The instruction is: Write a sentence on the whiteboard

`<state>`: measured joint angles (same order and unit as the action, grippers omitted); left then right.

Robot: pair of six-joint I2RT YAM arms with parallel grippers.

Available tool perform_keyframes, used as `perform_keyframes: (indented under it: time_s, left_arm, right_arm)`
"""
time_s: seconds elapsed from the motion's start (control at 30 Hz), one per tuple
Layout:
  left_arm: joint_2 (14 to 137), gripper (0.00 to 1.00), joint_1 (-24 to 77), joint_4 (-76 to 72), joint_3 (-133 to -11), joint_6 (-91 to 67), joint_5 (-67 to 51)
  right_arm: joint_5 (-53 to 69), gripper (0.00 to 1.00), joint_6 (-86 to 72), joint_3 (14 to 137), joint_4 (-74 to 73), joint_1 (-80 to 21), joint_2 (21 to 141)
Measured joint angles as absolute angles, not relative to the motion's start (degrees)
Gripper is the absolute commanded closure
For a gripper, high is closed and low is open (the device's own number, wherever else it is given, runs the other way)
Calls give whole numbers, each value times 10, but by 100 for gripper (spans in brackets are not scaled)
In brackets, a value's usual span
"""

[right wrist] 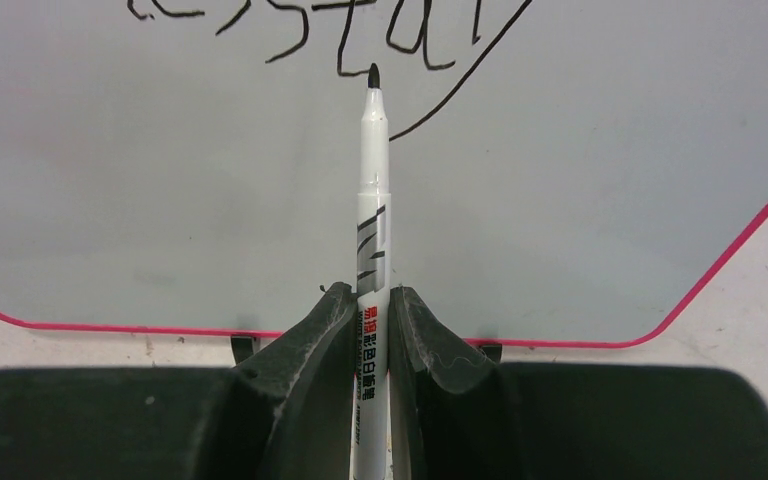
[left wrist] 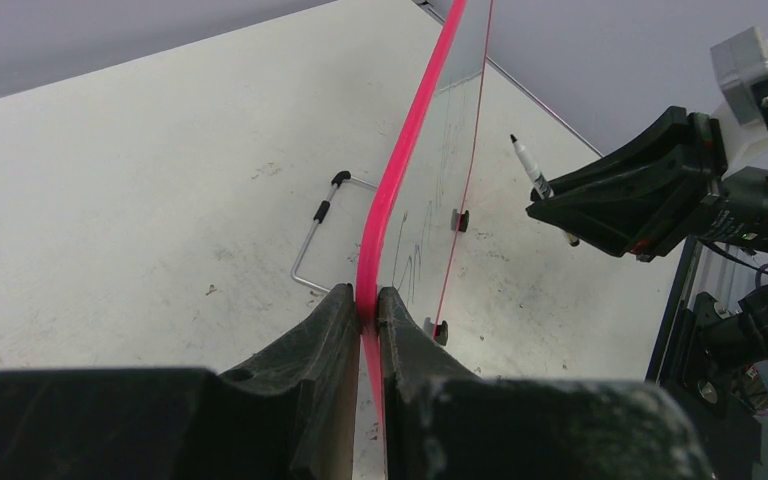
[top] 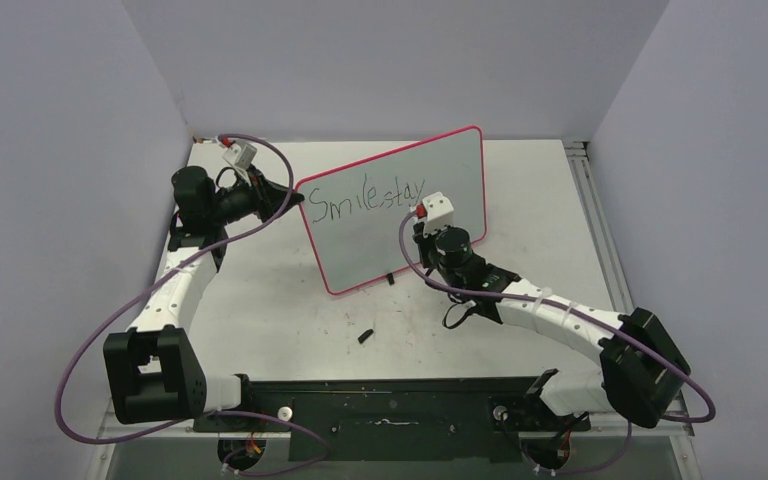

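The whiteboard [top: 400,215] stands tilted on the table, pink-rimmed, with "Smile stay" in black along its top. My left gripper [top: 296,199] is shut on the board's left edge; in the left wrist view its jaws [left wrist: 369,300] pinch the pink rim [left wrist: 400,170]. My right gripper [top: 422,222] is shut on a white marker [right wrist: 373,230], uncapped, pointing at the board. Its black tip [right wrist: 374,72] sits just below the letters "stay" [right wrist: 360,35], a short way clear of the face; it does not touch. The left wrist view also shows the marker [left wrist: 532,172] near the board.
A small black cap [top: 364,335] lies on the white tabletop in front of the board. A wire stand [left wrist: 318,235] props the board from behind. Grey walls close in on three sides, and a metal rail [top: 600,230] runs along the table's right edge.
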<state>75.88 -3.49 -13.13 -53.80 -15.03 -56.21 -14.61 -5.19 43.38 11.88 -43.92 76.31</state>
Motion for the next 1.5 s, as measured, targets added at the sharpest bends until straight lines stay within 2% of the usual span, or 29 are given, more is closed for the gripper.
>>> perform_keyframes:
  time_s: [0.3,0.73,1.5]
  left_arm:
    - [757,100,-35,-131,-537,-151,-562]
    - [755,100,-35,-131,-537,-153,-562]
    - [755,100,-35,-131,-537,-153,-563]
  right_arm:
    - [-138,95,-40,441,97,-401,735]
    - [-39,95,-11,486,76,-295,751]
    - [-14,95,20,567,36,-269,819]
